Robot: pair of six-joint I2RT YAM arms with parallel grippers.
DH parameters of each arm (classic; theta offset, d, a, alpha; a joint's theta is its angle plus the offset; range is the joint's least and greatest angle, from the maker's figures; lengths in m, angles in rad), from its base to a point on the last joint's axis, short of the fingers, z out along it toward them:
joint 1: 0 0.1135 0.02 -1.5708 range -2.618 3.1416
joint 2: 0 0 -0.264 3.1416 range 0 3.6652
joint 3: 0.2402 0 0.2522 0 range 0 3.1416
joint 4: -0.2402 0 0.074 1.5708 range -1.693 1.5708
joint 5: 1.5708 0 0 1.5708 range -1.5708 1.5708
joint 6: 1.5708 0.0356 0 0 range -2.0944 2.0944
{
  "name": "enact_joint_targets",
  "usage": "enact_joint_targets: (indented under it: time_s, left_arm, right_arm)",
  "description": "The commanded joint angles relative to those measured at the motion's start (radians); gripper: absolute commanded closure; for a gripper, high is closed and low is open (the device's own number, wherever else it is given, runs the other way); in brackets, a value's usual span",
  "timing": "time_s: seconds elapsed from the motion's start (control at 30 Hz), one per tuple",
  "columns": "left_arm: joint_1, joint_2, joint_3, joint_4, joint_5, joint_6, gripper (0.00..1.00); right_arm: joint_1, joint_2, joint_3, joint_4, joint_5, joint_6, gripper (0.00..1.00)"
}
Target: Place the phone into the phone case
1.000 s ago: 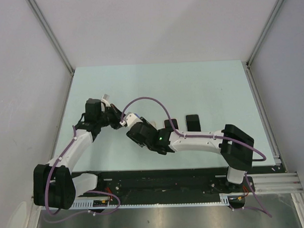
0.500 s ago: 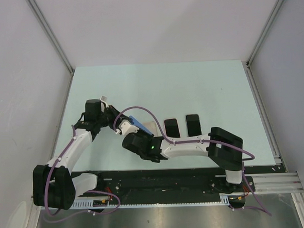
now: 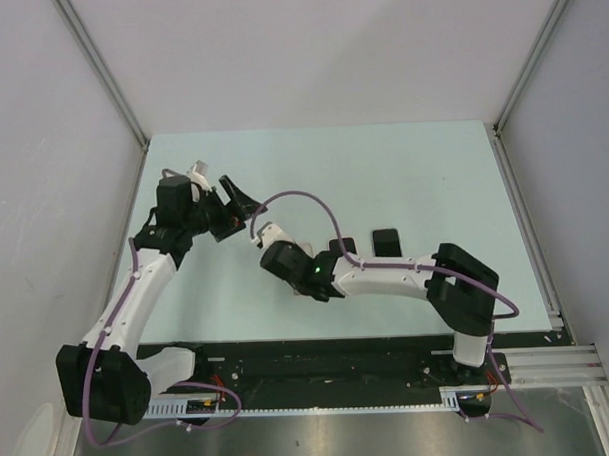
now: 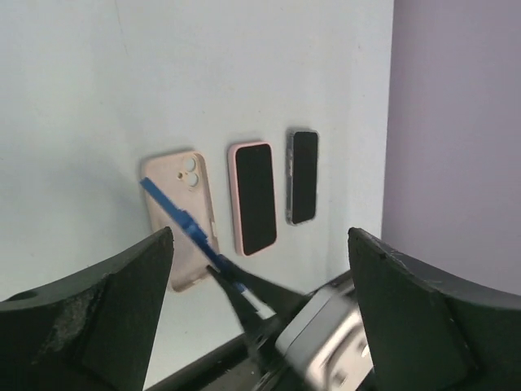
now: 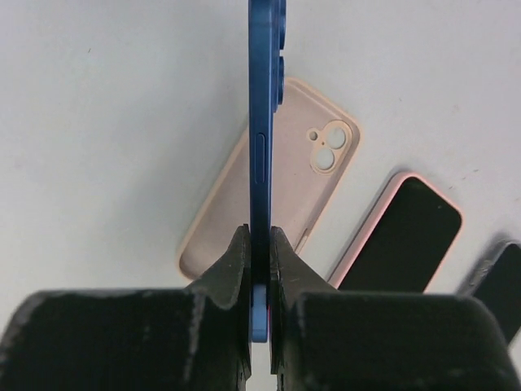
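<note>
Blue phone pinched edge-on in my right gripper, poised over empty pink case. Left gripper has released, backed off, jaws wide. Handover done, I reckon; next, lay phone flat into case

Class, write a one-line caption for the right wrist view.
Right gripper holds a blue phone edge-on over the empty pink case.

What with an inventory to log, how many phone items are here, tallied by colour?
Blue: 1, the blue phone, gripped on edge above the table
Pink: 2, the empty case and the cased phone beside it
Black: 1, the black phone at the row's end
Total: 4
</note>
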Motion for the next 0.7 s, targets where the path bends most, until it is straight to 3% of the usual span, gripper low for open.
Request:
enact_joint_targets:
  time_s: [0.0, 0.13, 0.2, 0.3, 0.33, 0.43, 0.47, 0.5, 0.67]
  left_arm:
    - [0.009, -0.034, 0.055, -0.1, -0.104, 0.123, 0.1]
    - [0.012, -0.078, -0.003, -0.058, -0.113, 0.112, 0.17]
    - [0.012, -0.095, -0.051, -0.028, -0.111, 0.111, 0.22]
    - [0.012, -0.118, -0.124, 0.014, -0.095, 0.106, 0.43]
    - [0.012, -0.121, -0.147, 0.035, -0.064, 0.102, 0.58]
    - [0.011, -0.118, -0.239, 0.107, -0.007, 0.077, 0.91]
    - [0.009, -0.117, -0.284, 0.15, 0.002, 0.069, 0.96]
    - [0.004, -0.112, -0.301, 0.163, 0.007, 0.063, 1.0]
    - [-0.029, -0.06, -0.372, 0.232, -0.021, 0.048, 1.0]
  right_arm:
    - [-0.104, -0.146, -0.012, -0.016, -0.237, 0.131, 1.0]
    - [-0.222, -0.2, -0.082, 0.038, -0.522, 0.212, 1.0]
    - [-0.274, -0.208, -0.099, 0.064, -0.587, 0.254, 1.0]
    - [-0.329, -0.211, -0.127, 0.096, -0.71, 0.307, 1.0]
    - [-0.345, -0.209, -0.145, 0.111, -0.742, 0.329, 1.0]
    - [-0.412, -0.209, -0.186, 0.183, -0.846, 0.421, 1.0]
    - [-0.422, -0.211, -0.217, 0.22, -0.865, 0.442, 1.0]
    - [-0.438, -0.212, -0.229, 0.237, -0.891, 0.474, 1.0]
    - [-0.457, -0.209, -0.279, 0.295, -0.906, 0.548, 1.0]
